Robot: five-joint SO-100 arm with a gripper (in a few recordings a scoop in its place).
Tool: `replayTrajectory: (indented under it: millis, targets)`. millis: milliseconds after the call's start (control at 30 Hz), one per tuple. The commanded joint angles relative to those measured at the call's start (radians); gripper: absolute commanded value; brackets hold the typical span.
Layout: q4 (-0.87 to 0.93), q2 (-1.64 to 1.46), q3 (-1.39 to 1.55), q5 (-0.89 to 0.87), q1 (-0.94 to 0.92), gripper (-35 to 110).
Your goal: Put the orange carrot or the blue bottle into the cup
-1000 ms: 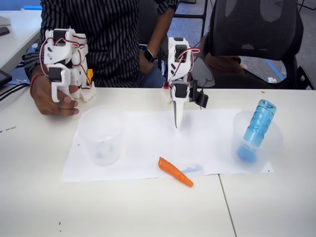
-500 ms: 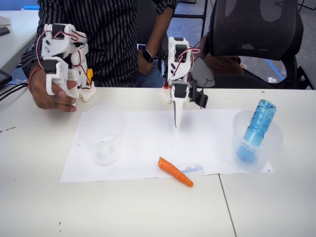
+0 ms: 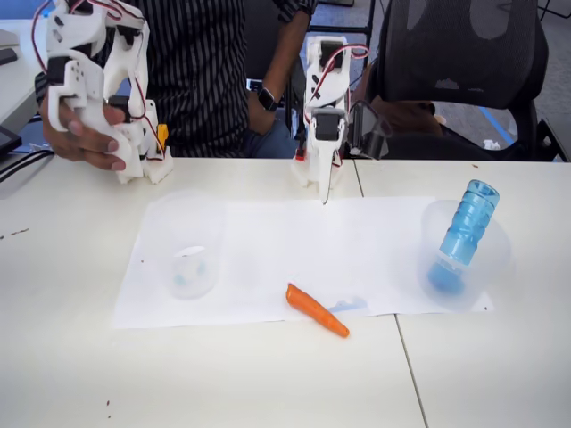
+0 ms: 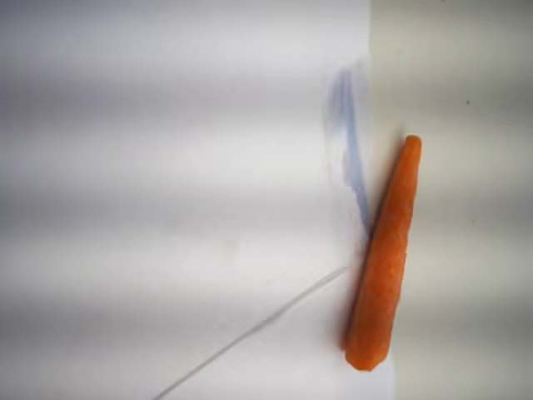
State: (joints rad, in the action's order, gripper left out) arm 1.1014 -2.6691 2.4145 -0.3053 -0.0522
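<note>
- While hovering over the sheet's far edge, gripper [image 3: 325, 194] empty, fingers apparently together.
- Orange carrot [image 3: 317, 310] on paper's near edge; cup [image 3: 186, 245] left.
- Approach step; next needs reach, descent, opening.

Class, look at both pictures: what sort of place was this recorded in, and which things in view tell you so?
Probably an office or lab workspace: white tables pushed together, a black mesh office chair behind them, and a small robot arm set up over a sheet of paper.
</note>
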Motion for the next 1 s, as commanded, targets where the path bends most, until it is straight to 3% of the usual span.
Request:
replayTrajectory:
  millis: [0,167,467,967]
  targets:
    - [0.003,0.219,-0.287,-0.150,-0.052,11]
    - [0.049,0.348,-0.443,-0.242,-0.103,13]
    - [0.187,0.551,-0.615,-0.295,-0.101,42]
    - [0.308,0.908,-0.904,-0.140,-0.115,34]
